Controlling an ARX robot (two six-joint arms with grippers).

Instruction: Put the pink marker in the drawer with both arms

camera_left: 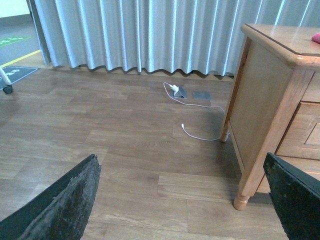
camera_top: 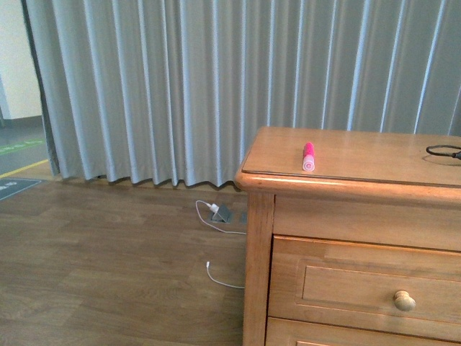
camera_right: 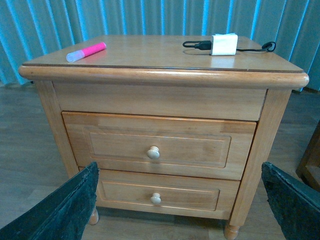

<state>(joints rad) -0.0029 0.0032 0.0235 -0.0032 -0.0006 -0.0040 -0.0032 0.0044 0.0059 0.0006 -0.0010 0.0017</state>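
"When the robot looked ahead, what was on the far left?" Mia asked.

"A grey curtain (camera_top: 180,86) hung down to the wood floor, and a white cord (camera_top: 208,265) lay loose there. I think it was just left over. It was not part of the job."

"And the left gripper (camera_left: 181,156)?"

"It was well above the floor, beside the dresser (camera_left: 260,105). Its two fingers were far apart and held nothing. I think it was ready to grab."

"Where was the pink marker (camera_top: 308,156)?"

"It lay flat on top of the dresser, near the left front corner, with its pale cap pointing at the robot. Lying down like that, it could not tip over. It looked easy to pick up from above."

"Was it in the drawer (camera_top: 346,285)?"

"No. The drawer was shut tight, right under the top. Its round knob (camera_top: 404,300) stuck out, so a gripper could pull it."

"Is that why it needed two arms?"

"I think so. One could pull the knob and one could carry the marker."

"What else was up there?"

"A white charger (camera_right: 223,44) with a black cable (camera_right: 192,44) sat farther right, well apart from the marker."

"And the right gripper (camera_right: 180,164)?"

"It faced the drawer front. Its fingers were spread wide too, and it was empty. No step looked done yet."
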